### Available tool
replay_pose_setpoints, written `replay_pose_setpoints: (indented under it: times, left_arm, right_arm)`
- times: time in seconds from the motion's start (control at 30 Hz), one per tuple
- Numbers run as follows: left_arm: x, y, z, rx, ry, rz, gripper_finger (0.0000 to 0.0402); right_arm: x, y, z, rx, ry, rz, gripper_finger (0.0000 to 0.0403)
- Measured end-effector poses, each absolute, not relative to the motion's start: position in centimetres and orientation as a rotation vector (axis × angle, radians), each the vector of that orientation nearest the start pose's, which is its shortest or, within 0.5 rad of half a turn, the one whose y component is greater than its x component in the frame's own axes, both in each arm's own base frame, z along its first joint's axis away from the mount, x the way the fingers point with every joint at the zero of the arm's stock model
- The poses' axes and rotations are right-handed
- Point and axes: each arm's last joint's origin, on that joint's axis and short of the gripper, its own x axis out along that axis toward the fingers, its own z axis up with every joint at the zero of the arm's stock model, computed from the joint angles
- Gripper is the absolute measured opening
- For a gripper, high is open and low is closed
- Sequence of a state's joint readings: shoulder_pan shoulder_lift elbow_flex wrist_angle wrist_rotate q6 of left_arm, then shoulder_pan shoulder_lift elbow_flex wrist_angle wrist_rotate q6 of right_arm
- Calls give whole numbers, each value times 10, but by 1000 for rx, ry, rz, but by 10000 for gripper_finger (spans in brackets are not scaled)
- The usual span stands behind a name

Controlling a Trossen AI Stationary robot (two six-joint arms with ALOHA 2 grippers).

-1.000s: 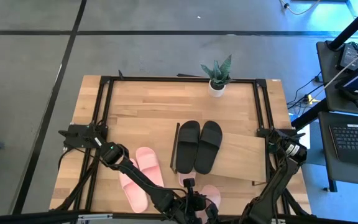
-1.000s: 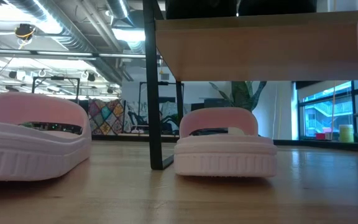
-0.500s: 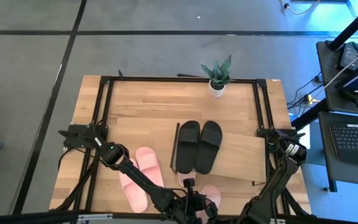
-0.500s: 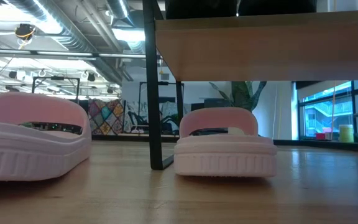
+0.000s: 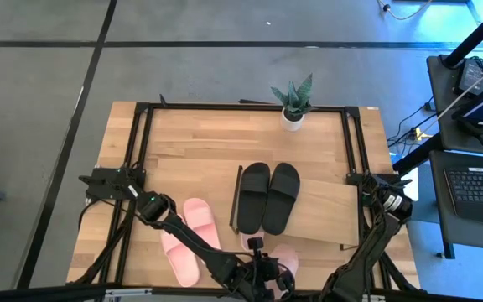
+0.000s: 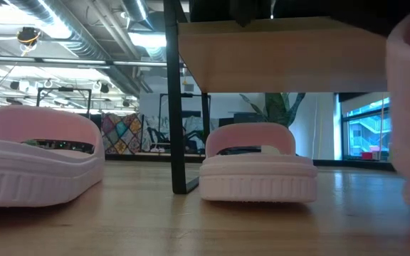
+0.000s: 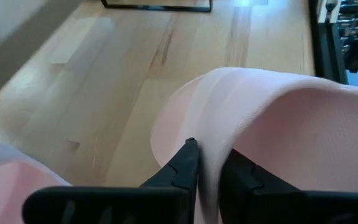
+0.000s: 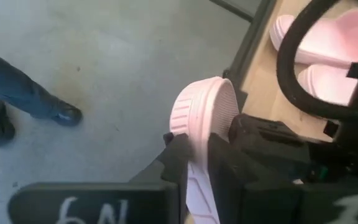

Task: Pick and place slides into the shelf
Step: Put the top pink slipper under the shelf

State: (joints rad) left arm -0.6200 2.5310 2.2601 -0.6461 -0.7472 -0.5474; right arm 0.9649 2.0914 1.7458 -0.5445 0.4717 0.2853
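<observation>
Two black slides lie side by side on the shelf's light-wood top board. A pale pink pair lies on the table left of the shelf. Another pink slide stands on the table under the shelf. At the table's near edge, both grippers are shut on one more pink slide, which is tipped up on edge. My left gripper comes at it from the left. My right gripper comes from the right. My left gripper pinches the pink slide's strap at its edge between the two fingers, slanting down from the table's left. The strap arches up past the fingers. My right gripper pinches the slide's sole near its rounded end, one finger on each flat face, slanting down. The ribbed edge stands up beyond the fingertips, and the slide stands on edge by the table's near edge.
A potted plant stands at the table's far edge. The shelf's dark side frame stands just left of the slide beneath it. A person's leg shows on the floor beyond the near edge. A desk with a laptop stands to the right.
The held pink slide has shifted. In the low view much more of it now shows, coming in from the picture's right. From above, it sits slightly farther toward the table's far side. The other slides have stayed put.
</observation>
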Motion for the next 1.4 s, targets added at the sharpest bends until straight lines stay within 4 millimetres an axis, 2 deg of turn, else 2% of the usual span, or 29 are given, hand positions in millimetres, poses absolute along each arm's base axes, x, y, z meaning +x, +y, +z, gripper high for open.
replay_pose_setpoints:
  times: [0.63,0.77,1.07,1.4]
  left_arm:
    - [458,-295,179,49,669,244,38]
    - [458,-296,180,52,653,259,64]
    - [459,-295,182,43,634,269,150]
    - [458,-303,198,4,639,186,164]
  right_arm:
    - [271,369,234,-302,753,329,52]
    - [270,368,233,-309,764,325,52]
    - [269,366,231,-330,790,315,52]
    - [263,369,232,-337,794,324,52]
